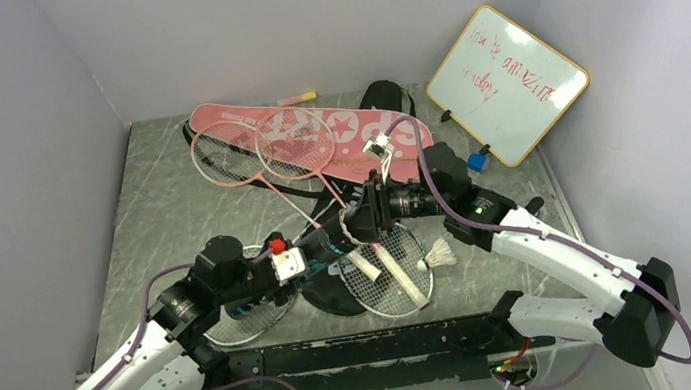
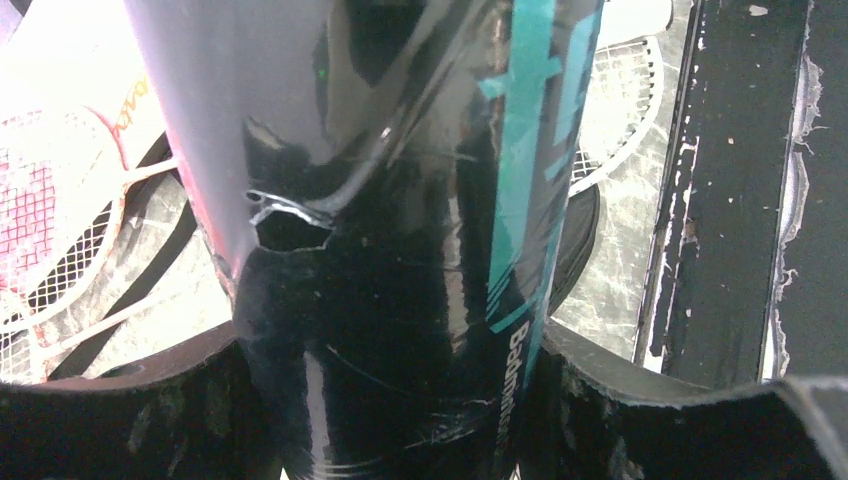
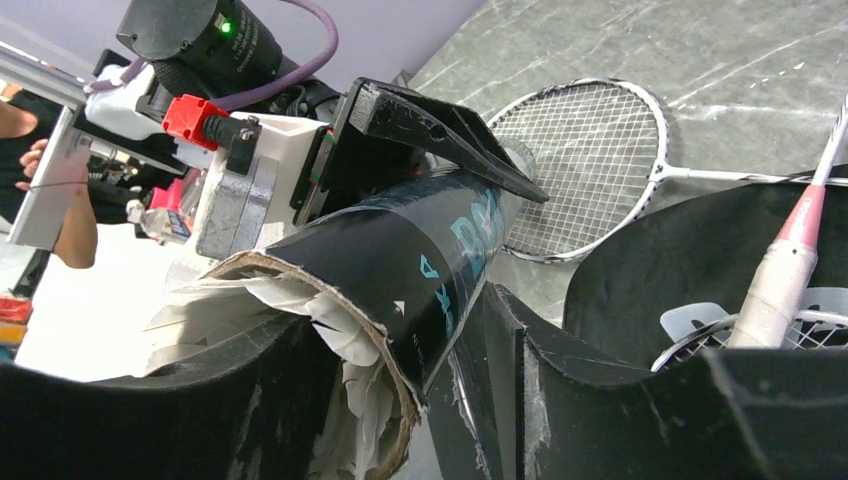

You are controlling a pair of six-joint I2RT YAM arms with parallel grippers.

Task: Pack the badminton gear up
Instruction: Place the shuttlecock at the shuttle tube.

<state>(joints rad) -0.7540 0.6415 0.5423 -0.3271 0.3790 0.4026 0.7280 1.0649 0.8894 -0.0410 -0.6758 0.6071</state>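
Note:
My left gripper (image 1: pixel 314 258) is shut on the dark tube (image 1: pixel 336 244) and holds it above the table. In the left wrist view the tube (image 2: pixel 390 250) fills the space between the jaws (image 2: pixel 395 380). Its open cardboard mouth (image 3: pixel 400 300) faces my right gripper (image 3: pixel 400 340), which is open, one finger on each side of the rim. White shuttlecock feathers (image 3: pixel 290 300) sit inside the tube. Another shuttlecock (image 1: pixel 438 253) lies on the table. White-framed rackets (image 1: pixel 387 272) (image 1: pixel 247 321) lie on a black cover (image 1: pixel 335 297). Pink-framed rackets (image 1: pixel 260 149) rest on the pink cover (image 1: pixel 366 152).
A wood-framed whiteboard (image 1: pixel 506 83) leans at the back right, and a small marker (image 1: pixel 296 98) lies against the back wall. The far end of the black cover (image 1: pixel 389 98) sticks out behind the pink one. A black rail (image 1: pixel 371 346) runs along the near table edge.

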